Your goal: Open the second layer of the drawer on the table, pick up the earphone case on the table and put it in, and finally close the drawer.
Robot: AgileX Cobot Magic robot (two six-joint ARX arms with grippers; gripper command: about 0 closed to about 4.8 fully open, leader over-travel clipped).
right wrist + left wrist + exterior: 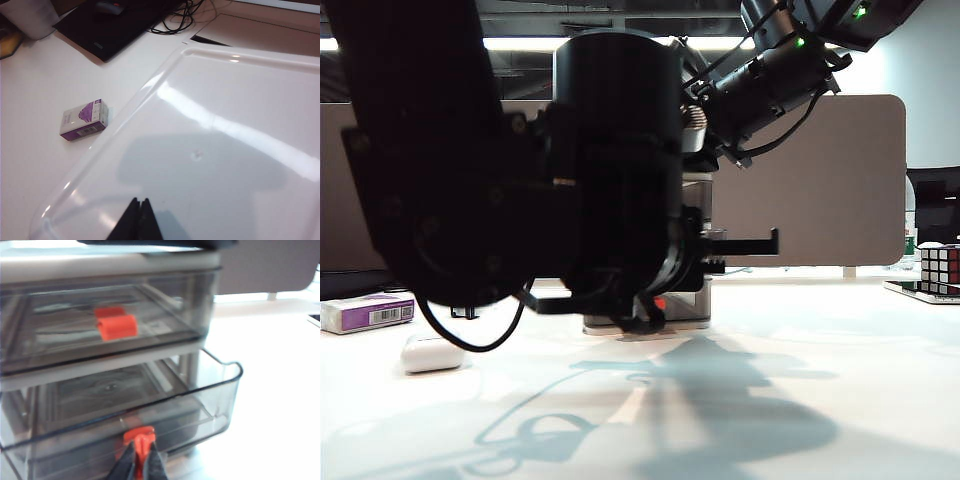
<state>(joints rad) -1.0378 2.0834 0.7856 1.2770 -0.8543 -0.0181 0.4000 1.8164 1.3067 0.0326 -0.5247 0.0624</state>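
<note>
— The jaws first: what are they doing?

— The left gripper (139, 460) has its jaws pinched on the red-orange handle (139, 433) of the second layer (150, 415), the middle drawer. That drawer stands pulled partway out of the drawer (125, 265) unit, its smoky grey front wall ahead of the white frame. The right gripper (136, 220) has its jaws pressed together on nothing, right over the glossy white top of the drawer unit (225, 130); I cannot tell whether the tips touch it.

— And the upper drawer?

— Closed, its own red-orange handle (117, 326) flush at the front.

— Where is the earphone case?

— The earphone case (431, 352) lies on the table (820, 400), towards the left in the exterior view, well apart from the drawer unit. Just behind it lies a purple-and-white box (367, 312), which the right wrist view also shows on the white tabletop beside the unit.

— Can you see the unit from outside?

— Barely. The left arm (520, 150) fills most of that view, a dark mass in front of it; only a bit of the white base, a red-orange handle and a strip of the unit's right side show.

— Anything else?

— A cube puzzle (939, 266) at the far right edge of the table, and a dark pad (120, 25) with cables beyond the unit in the right wrist view.
</note>
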